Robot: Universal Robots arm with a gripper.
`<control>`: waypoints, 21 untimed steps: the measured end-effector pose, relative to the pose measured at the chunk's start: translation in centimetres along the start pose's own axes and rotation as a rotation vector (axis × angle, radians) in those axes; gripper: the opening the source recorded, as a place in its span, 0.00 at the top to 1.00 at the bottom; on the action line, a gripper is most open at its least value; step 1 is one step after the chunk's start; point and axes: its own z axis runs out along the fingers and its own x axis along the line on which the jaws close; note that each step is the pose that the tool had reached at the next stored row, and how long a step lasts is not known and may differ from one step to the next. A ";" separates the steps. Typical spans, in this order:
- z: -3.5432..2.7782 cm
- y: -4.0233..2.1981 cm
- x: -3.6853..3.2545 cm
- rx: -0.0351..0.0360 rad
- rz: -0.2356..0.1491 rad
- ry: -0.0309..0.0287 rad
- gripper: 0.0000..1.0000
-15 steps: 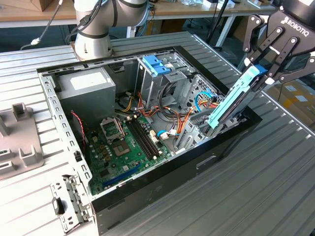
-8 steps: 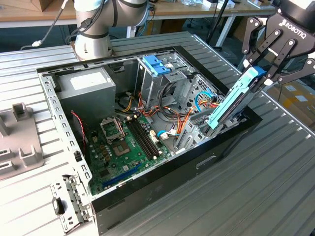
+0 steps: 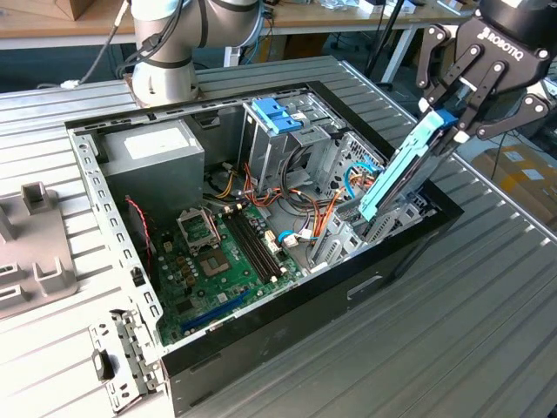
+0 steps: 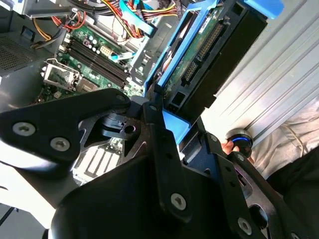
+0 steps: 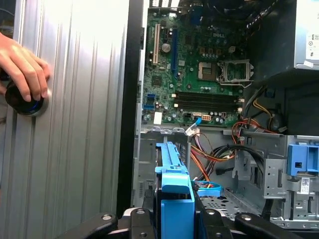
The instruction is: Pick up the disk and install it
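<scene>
- The gripper (image 3: pixel 452 122) is closed on the disk (image 3: pixel 405 170), with black fingers clamped on its upper end – the end with the blue plastic piece.
- The disk is held off the tabletop (image 3: pixel 452 348), edge-on and tilted. Its upper end is at the gripper and its lower end is down inside the open computer case (image 3: pixel 287 331).
- The lower end is seen among the metal bay frames at the case side on the exterior view's right. Whether it is touching the frame cannot be told – probably just inside it.
- In the second wrist view the disk (image 4: pixel 199 55) is shown from its underside: a green circuit board and a black connector row, framed in blue.
- In the first wrist view the disk's blue carrier (image 5: pixel 174 199) is seen between the fingers of the gripper (image 5: pixel 174 219), pointing at the grey bay below the motherboard (image 5: pixel 199 74).
- The motherboard (image 3: pixel 218 261) lies flat on the case floor, with orange and red cables (image 3: pixel 305 209) beside it.
- A grey power supply box (image 3: pixel 152 148) sits in the far corner of the case, well apart from the disk.
- A metal drive cage (image 3: pixel 278 113) with light-blue handles stands between the power supply box and the disk.
- The arm base (image 3: pixel 165 52) is mounted behind the case.
- A hand (image 5: pixel 22 62) rests on a round black knob (image 5: pixel 25 104) with a blue ring, on the tabletop outside the case.
</scene>
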 end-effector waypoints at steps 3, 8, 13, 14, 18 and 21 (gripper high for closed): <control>0.19 0.10 -0.74 0.0000 0.000 0.0001 0.63; 0.49 0.65 -1.66 0.0000 0.000 0.0000 0.63; 0.62 0.77 -1.66 0.0006 0.013 -0.0001 0.63; 0.64 0.77 -1.66 0.0011 0.020 -0.0004 0.63; 0.74 0.77 -1.65 0.0039 0.071 -0.0018 0.63; 0.80 0.82 -1.62 0.0058 0.106 -0.0030 0.63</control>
